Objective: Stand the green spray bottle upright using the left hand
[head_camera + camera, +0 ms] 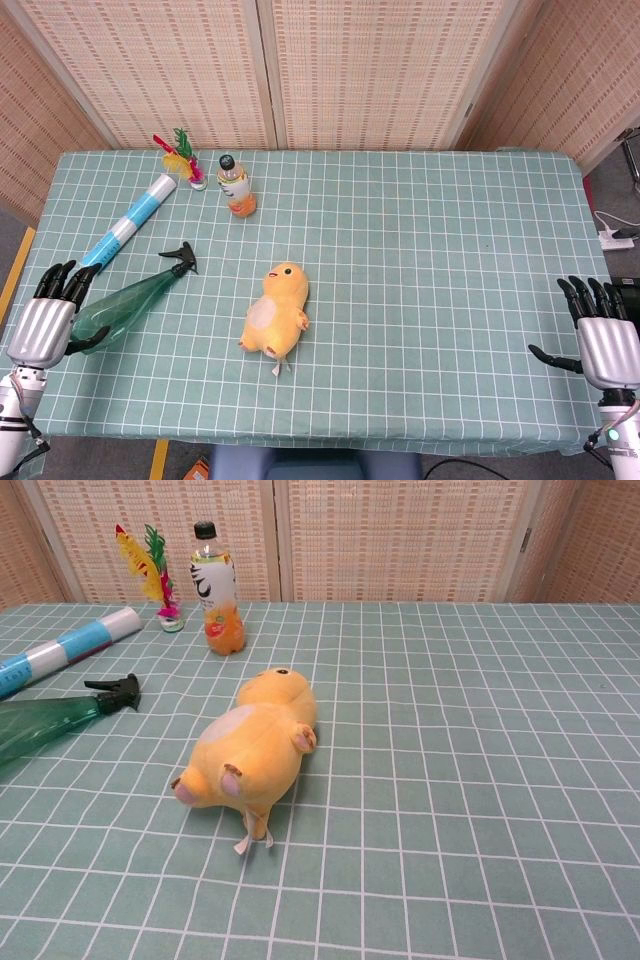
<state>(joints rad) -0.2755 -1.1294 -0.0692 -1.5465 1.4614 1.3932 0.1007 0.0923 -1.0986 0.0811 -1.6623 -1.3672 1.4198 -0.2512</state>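
Observation:
The green spray bottle lies on its side at the left of the table, black nozzle pointing toward the middle; the chest view shows the green spray bottle at its left edge. My left hand sits at the bottle's base end with its fingers apart, and its thumb reaches over the bottle's bottom. Whether it touches is unclear. My right hand hovers at the table's right front, fingers spread and holding nothing. Neither hand shows in the chest view.
A yellow plush duck lies mid-table. A blue-and-white tube lies behind the spray bottle. An orange drink bottle and a feather shuttlecock stand at the back left. The table's left edge is close to my left hand.

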